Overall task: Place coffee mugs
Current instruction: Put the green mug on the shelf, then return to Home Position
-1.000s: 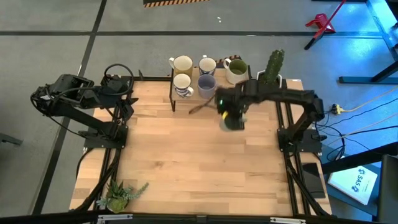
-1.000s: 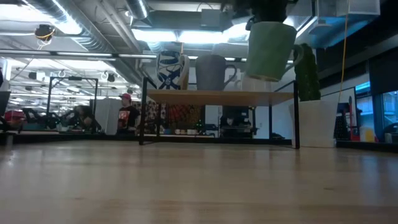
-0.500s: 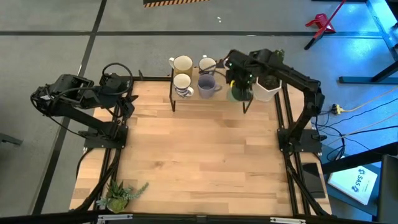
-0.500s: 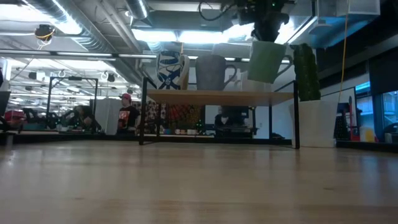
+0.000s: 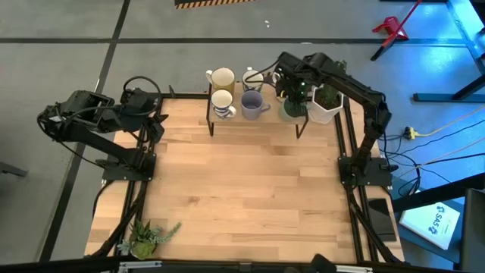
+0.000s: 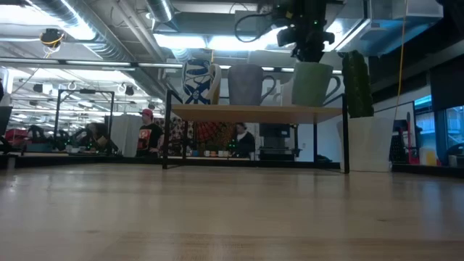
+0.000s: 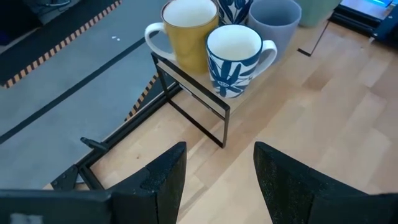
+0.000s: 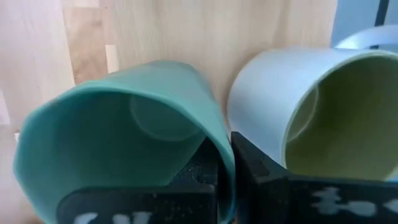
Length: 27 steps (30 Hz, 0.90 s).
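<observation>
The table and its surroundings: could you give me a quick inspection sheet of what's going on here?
Surface: wooden table, a small black-framed rack at its far edge.
Job's things: yellow mug, blue-patterned mug, grey mug and green mug on the rack.
Clutter: potted cactus beside the rack; small plant at the near left corner.
Claws: right claw shut on the green mug's rim; left claw open, empty, at the left edge.
Cables: loops at both arms.
Surroundings: people in the room behind.
</observation>
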{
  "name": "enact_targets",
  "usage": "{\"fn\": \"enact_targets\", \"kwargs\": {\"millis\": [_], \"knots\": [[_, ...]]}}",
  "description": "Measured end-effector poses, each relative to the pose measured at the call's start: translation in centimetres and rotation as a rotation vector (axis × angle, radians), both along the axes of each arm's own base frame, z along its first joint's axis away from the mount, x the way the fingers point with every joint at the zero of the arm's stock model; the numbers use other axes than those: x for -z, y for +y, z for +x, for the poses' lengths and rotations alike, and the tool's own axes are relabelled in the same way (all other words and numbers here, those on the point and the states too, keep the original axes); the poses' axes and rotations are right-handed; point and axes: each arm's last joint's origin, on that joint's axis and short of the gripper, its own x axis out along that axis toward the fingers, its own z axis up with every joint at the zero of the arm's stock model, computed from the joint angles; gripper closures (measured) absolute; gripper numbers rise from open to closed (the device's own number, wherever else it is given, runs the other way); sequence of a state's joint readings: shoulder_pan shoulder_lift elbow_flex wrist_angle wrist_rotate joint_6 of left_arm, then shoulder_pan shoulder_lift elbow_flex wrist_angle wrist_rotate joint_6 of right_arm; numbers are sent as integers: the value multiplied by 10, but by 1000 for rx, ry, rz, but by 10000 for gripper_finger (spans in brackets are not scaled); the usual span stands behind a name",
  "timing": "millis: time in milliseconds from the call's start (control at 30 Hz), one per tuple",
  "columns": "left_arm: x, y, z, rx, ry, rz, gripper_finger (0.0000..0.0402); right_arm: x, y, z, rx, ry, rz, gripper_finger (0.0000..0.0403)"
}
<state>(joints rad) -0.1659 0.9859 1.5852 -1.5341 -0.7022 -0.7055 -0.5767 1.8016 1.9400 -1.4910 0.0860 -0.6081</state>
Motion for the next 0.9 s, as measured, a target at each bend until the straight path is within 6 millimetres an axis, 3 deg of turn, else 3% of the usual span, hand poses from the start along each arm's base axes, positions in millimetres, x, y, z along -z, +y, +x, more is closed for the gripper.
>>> {"fn": "enact_targets", "kwargs": {"millis": [400,900], "knots": [[0,0,0,-11,-3,10,219,3,-2,2,-51,25,-20,387],[-1,1,0,-23,-6,27,219,0,-7,7,-54,7,-121,291]]}}
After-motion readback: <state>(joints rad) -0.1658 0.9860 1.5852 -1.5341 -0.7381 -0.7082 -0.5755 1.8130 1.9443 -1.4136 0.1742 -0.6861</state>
